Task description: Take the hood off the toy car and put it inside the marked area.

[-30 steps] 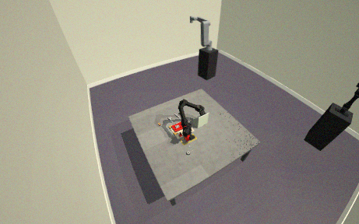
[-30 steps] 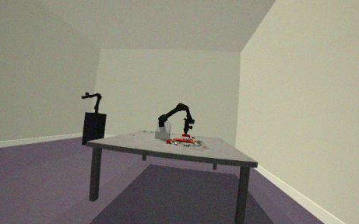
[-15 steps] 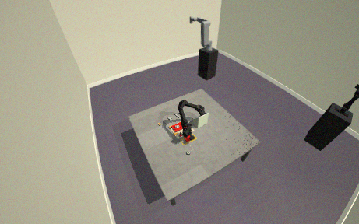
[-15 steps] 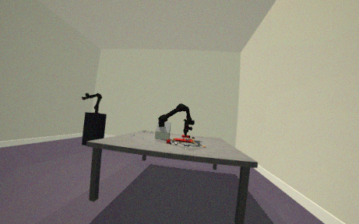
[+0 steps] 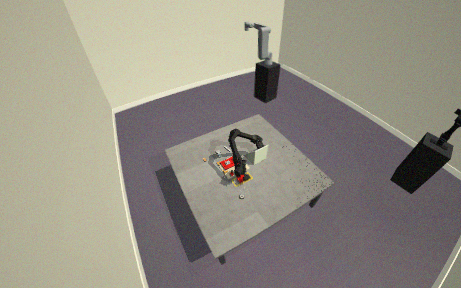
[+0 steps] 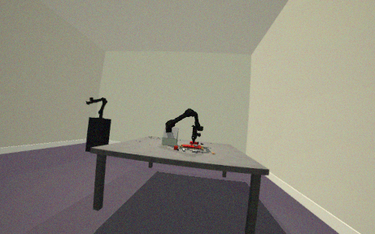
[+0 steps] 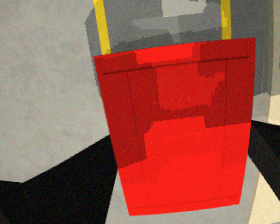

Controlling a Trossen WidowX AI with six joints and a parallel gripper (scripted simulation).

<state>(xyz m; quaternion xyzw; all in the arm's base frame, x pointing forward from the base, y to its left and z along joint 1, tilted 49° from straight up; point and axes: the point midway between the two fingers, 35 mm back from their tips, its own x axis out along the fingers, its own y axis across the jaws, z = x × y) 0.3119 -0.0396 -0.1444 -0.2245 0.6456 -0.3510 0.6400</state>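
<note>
My gripper (image 5: 240, 176) (image 6: 194, 141) (image 7: 177, 134) is shut on the red hood, with one black finger at each long side in the wrist view. The hood (image 5: 241, 179) (image 6: 194, 143) (image 7: 191, 175) is a flat red panel, held roughly level and low over the marked area. The marked area's yellow outline (image 5: 235, 185) (image 7: 103, 27) runs out from beneath the hood's far edge in the wrist view; the rest is hidden. Whether the hood touches the table cannot be told. The red toy car (image 5: 227, 163) (image 6: 191, 146) stands right beside the marked area.
A pale upright panel (image 5: 259, 154) stands by the arm's base. A small round part (image 5: 241, 196) lies on the table (image 5: 194, 200) (image 6: 141, 156). A small orange piece (image 5: 204, 160) (image 6: 213, 153), grey parts (image 5: 218, 153) and a red block (image 6: 176, 148) lie around the car.
</note>
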